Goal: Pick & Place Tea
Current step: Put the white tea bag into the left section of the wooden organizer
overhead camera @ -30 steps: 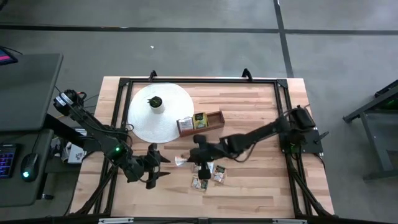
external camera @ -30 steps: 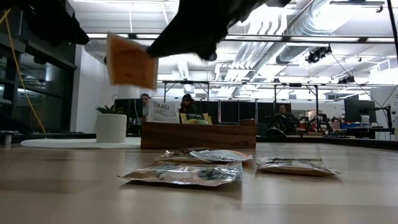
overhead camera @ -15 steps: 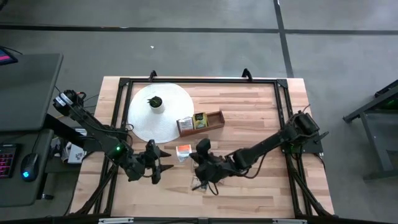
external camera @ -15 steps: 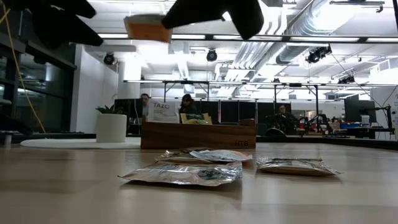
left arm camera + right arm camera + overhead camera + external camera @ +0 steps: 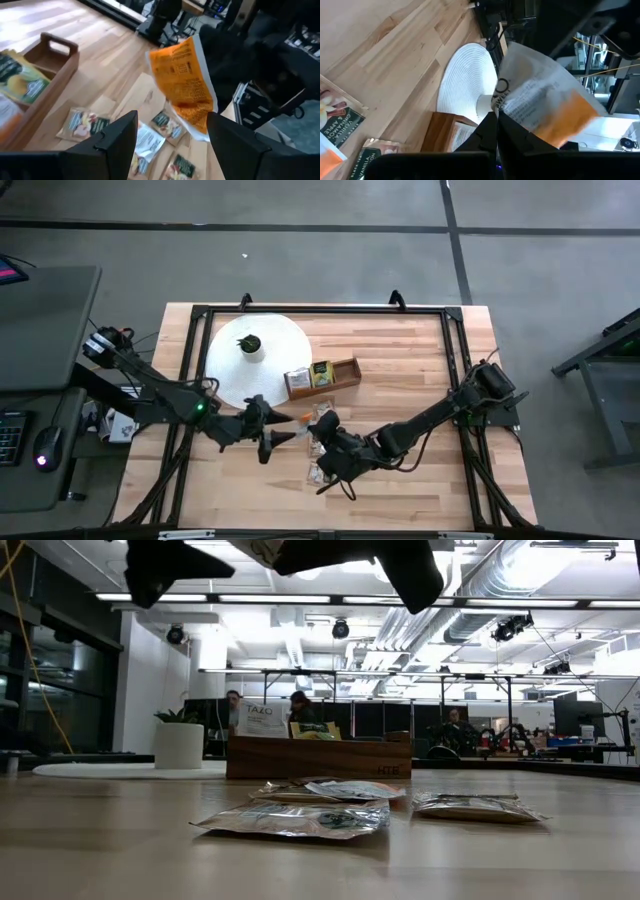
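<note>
- I see my right claw (image 5: 318, 432) pinched tight on one orange-and-white tea bag (image 5: 186, 85), holding it up in the air above the table (image 5: 420, 470).
- That tea bag is just in front of the wooden box (image 5: 322, 374), at the end nearest the white disc (image 5: 232, 365).
- My left claw (image 5: 278, 430) is partly open and holds nothing. Its two fingers (image 5: 117, 137) point at the held tea bag, which sits right before them.
- I cannot tell if the left fingers touch the bag.
- More tea bags (image 5: 150, 140) lie flat on the table in front of the wooden box, under the two claws.
- A green-and-yellow tea bag (image 5: 321, 371) stands in the middle part of the wooden box, and a pale bag (image 5: 297, 378) stands in the end part nearest the white disc.
- A small pot with a plant (image 5: 250, 346) sits on the white disc, behind the box.
</note>
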Robot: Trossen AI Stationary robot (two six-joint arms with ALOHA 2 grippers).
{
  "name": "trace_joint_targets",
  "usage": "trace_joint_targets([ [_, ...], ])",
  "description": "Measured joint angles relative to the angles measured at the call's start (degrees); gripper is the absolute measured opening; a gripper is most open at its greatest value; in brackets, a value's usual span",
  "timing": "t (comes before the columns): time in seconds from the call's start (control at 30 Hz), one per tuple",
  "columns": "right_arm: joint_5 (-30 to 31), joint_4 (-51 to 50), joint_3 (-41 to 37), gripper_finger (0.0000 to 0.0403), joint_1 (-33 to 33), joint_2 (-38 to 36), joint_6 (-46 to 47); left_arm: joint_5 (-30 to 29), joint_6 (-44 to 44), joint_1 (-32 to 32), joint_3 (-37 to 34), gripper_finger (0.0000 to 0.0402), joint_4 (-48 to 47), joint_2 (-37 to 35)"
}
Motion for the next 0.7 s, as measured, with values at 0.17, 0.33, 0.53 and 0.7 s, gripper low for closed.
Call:
trace_joint_targets([
  [0.17, 0.08, -0.11, 0.0, 0.0, 0.0, 0.0, 2.04, 1.75, 0.61, 1.17, 0.0, 0.0236, 0.8, 0.01],
  [0.33, 1.07, -1.46, -0.02, 0.0, -0.04, 0.0, 4.16, 4.27, 1.52, 1.04, 0.0, 0.0236, 3.07, 0.0],
  [0.53, 1.65, -1.7, -0.04, 0.0, -0.76, 0.0, 6.46, 4.82, 1.55, 1.04, 0.0, 0.0236, 2.96, 0.01],
  [0.7, 2.44, -1.69, -0.04, 0.0, -1.05, 0.0, 6.48, 4.64, 1.55, 1.04, 0.0, 0.0236, 2.67, 0.01],
])
